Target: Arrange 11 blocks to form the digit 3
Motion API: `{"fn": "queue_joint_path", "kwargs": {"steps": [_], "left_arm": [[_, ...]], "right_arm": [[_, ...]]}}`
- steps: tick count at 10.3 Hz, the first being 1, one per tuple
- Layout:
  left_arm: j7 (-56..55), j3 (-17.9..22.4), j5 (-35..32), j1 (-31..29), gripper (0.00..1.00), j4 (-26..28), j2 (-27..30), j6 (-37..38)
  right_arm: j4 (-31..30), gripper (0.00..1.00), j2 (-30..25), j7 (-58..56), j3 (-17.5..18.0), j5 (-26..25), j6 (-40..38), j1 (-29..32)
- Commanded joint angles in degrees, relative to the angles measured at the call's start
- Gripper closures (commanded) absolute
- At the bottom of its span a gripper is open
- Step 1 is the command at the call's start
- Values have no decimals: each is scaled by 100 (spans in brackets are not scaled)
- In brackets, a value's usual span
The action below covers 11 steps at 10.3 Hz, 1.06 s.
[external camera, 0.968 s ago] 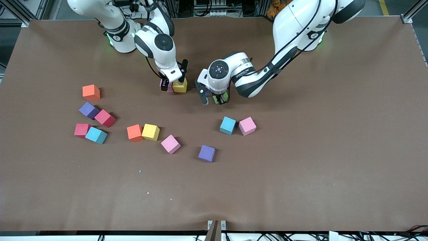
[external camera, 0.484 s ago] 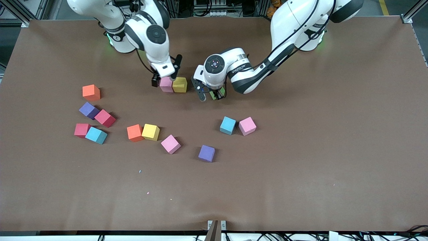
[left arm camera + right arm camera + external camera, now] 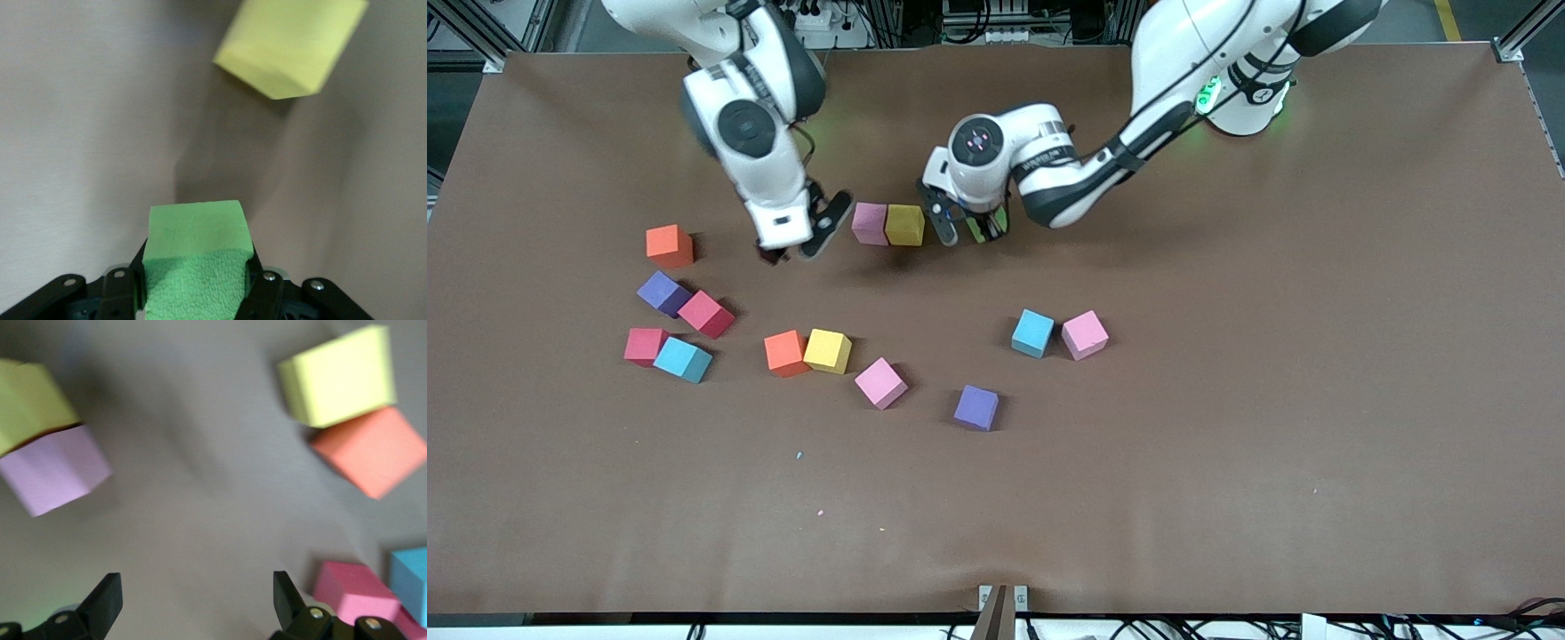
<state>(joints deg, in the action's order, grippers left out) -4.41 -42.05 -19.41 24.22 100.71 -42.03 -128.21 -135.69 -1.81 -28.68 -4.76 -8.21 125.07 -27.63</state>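
Front view, pink block (image 3: pixel 869 223) touching yellow block (image 3: pixel 905 225), row lengthwise along table

Upper middle of the frame: two blocks (image 3: pixel 887 224) sit touching, side by side. The left gripper (image 3: pixel 973 229) is just beside them, a block (image 3: pixel 197 233) clamped between its fingers. The right gripper (image 3: pixel 799 242), fingers spread, hangs toward the right arm's end. Lower down, four blocks (image 3: pixel 705 314) cluster, with a touching pair (image 3: pixel 807 352) mid-frame
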Motion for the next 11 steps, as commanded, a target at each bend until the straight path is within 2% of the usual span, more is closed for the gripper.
{"fn": "queue_joint_path", "kwargs": {"steps": [1,2,3,5,6,8,11], "left_arm": [[158,47,-675,144,100,-147,11,94],[595,47,-826,205,100,-349,-24,94],[1260,65,-801,215,100,-542,-42,94],[1653,126,-810,407,100,-789,-147,94],[1828,353,-766,600,100,-929,-217,94],[1997,714,-583,1056,100,-1228,-410,112],[1997,952,-327,1400,100,-1685,-657,358]], "right_arm": [[1067,0,707,108,63,-40,-131,607],[1367,0,978,108,63,3,-114,854],[1492,0,1155,117,63,239,-27,1065],[1651,0,1401,160,63,792,113,1426],[1782,0,1638,239,63,1021,227,1567],[1958,0,1911,458,63,1469,491,1498],[2038,0,2132,1187,71,1480,536,1357]]}}
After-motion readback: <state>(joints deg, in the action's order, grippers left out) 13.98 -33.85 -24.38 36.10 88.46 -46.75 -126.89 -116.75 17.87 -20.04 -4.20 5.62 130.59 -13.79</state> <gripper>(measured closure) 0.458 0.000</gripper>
